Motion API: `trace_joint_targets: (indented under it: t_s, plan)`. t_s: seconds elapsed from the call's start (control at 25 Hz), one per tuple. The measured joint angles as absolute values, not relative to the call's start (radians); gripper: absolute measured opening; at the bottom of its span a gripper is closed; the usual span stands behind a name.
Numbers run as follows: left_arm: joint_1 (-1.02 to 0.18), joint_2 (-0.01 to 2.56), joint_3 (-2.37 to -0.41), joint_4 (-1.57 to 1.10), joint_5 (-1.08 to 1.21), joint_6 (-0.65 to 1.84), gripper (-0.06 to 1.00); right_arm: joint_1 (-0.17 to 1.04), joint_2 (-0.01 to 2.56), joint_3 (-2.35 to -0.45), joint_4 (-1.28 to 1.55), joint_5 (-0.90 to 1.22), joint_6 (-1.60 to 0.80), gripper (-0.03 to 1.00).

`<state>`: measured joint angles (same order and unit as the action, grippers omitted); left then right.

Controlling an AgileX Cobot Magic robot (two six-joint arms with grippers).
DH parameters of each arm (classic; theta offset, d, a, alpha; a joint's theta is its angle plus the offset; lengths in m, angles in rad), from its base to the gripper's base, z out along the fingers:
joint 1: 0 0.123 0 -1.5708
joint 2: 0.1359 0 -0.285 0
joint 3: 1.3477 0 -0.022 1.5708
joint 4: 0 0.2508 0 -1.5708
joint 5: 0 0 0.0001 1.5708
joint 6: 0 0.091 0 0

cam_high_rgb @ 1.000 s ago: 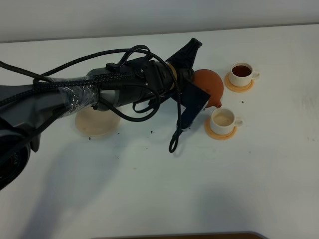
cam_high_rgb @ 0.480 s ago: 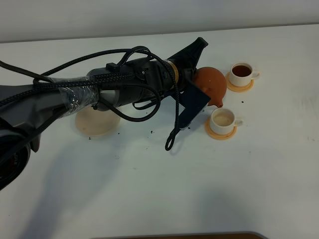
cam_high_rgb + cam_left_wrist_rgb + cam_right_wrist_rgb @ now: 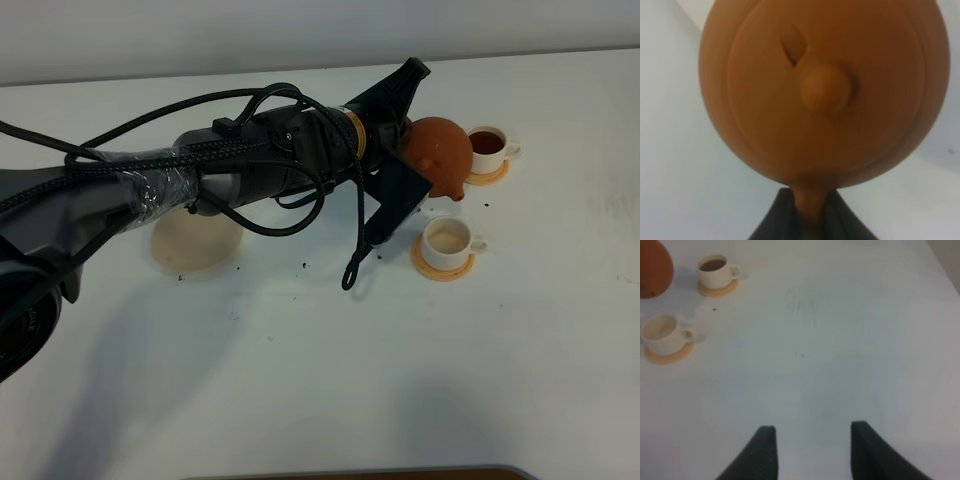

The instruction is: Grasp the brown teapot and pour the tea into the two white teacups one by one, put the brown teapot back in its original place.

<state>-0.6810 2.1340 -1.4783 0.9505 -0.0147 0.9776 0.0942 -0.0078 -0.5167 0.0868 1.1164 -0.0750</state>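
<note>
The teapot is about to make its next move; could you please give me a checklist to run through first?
1. Grip: left end effector shut on the teapot handle: ok.
2. Teapot lid seated: ok.
3. Tea in far cup: ok, dark liquid shows.
4. Tea in near cup: cannot tell, inside looks pale.
5. Room on saucer for the return: ok.
6. Other arm out of the way: right end effector open, away from both cups: ok.
</note>
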Motion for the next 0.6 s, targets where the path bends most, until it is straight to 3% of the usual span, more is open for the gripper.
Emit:
trace_joint_targets:
  t_s: [0.6]
  plan:
    - [-0.681, 2.134, -1.485, 0.952, -0.03, 1.002, 0.14, 0.094, -0.008, -0.517, 0.087, 1.116, -0.075, 0.38]
